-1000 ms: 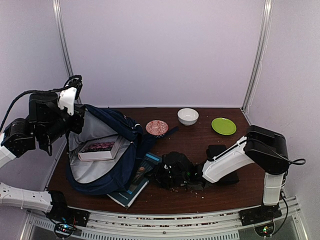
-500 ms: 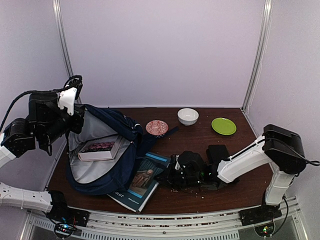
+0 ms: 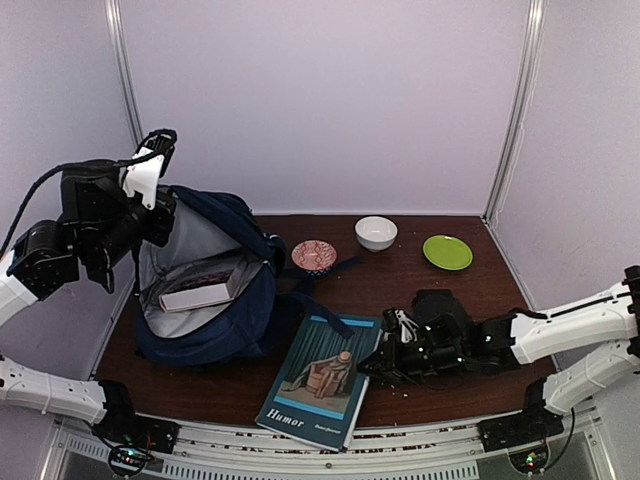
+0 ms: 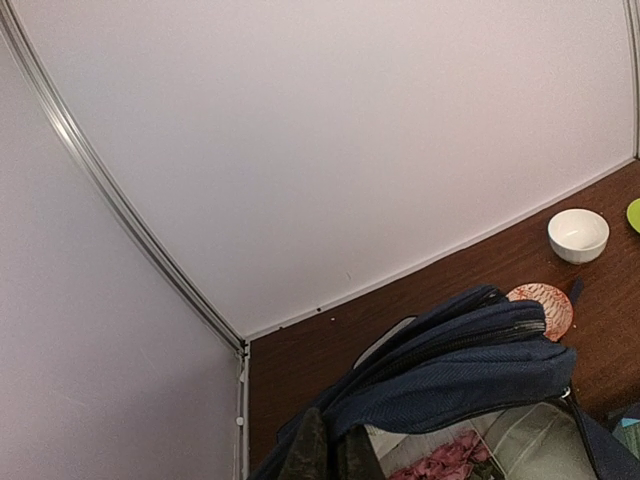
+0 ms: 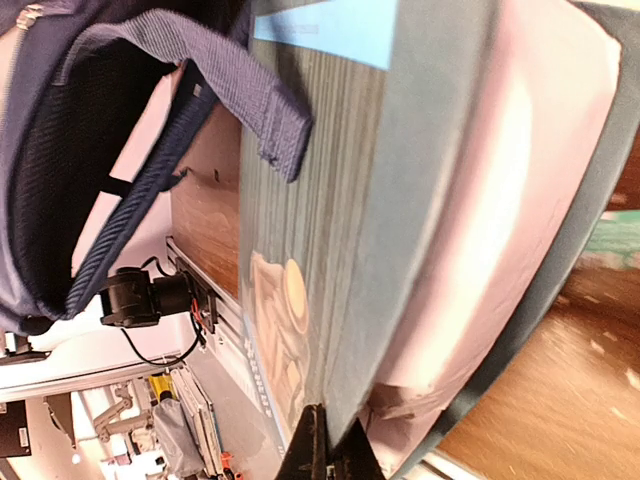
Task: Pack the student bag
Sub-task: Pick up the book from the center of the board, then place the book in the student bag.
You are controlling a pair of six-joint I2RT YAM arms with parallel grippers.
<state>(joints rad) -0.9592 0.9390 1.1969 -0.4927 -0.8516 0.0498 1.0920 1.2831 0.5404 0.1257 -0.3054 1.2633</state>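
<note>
The navy student bag sits at the table's left with its mouth gaping, and a flower-covered book lies inside. My left gripper is shut on the bag's upper rim and holds it up; in the left wrist view its fingertips pinch the blue fabric of the bag. A teal book titled "Humor" lies flat in front of the bag, near the front edge. My right gripper is shut on the teal book's right edge. In the right wrist view the gripper clamps the book by its cover.
A pink patterned dish, a white bowl and a green plate stand along the back. Crumbs lie near the right gripper. A loose bag strap hangs over the teal book's far corner.
The right gripper closed on the teal book and dragged it right, out from under the bag. The left arm raised the bag's rim, standing the bag more upright.
</note>
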